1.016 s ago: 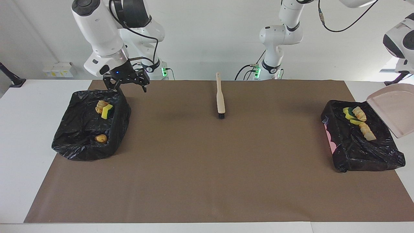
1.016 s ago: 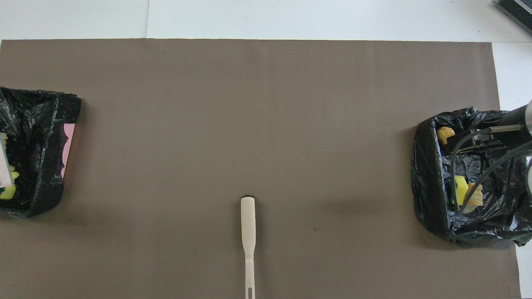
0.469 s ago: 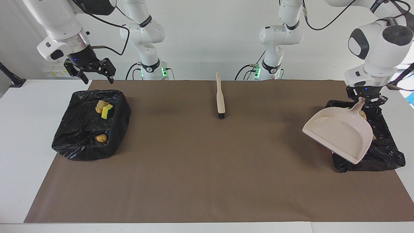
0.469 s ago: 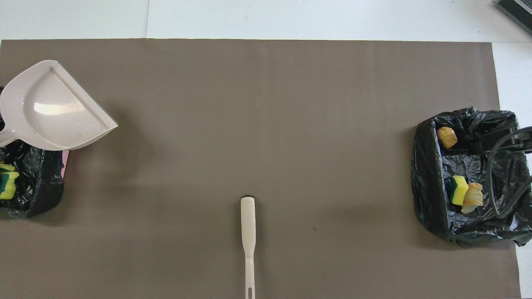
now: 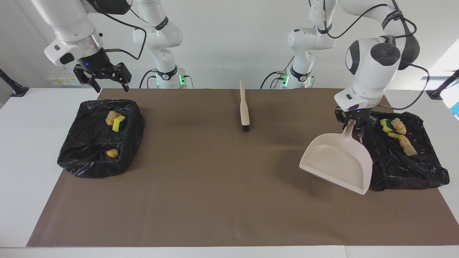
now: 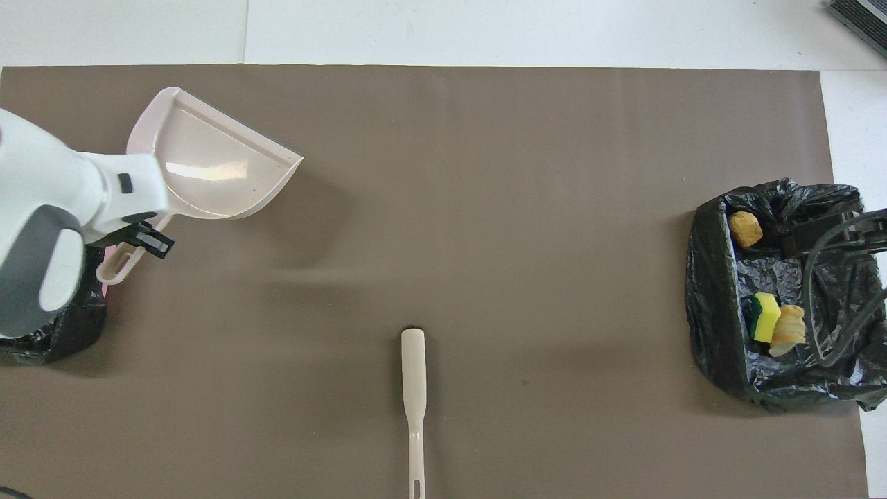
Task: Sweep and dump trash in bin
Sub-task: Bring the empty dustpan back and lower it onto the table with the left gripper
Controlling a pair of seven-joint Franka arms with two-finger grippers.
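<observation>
At the facing view's right, the left tool (image 5: 350, 123) grips the handle of the empty dustpan (image 5: 337, 161), held above the tabletop (image 5: 215, 186). The trash (image 5: 397, 134) (image 5: 115, 122) lies in both bins (image 5: 405, 157) (image 5: 98, 138). The right tool (image 5: 105, 77), fingers wide, hangs upper left. No readable writing shows.

We can read no words or numbers anywhere. The dustpan (image 5: 337, 161), the brush (image 5: 244, 107) and the two black bin bags (image 5: 100, 138) (image 5: 405, 154) have no labels that we can make out. The right arm (image 5: 71, 25) has some small pale letters on its dark joint near the top (too tiny for us to read).
</observation>
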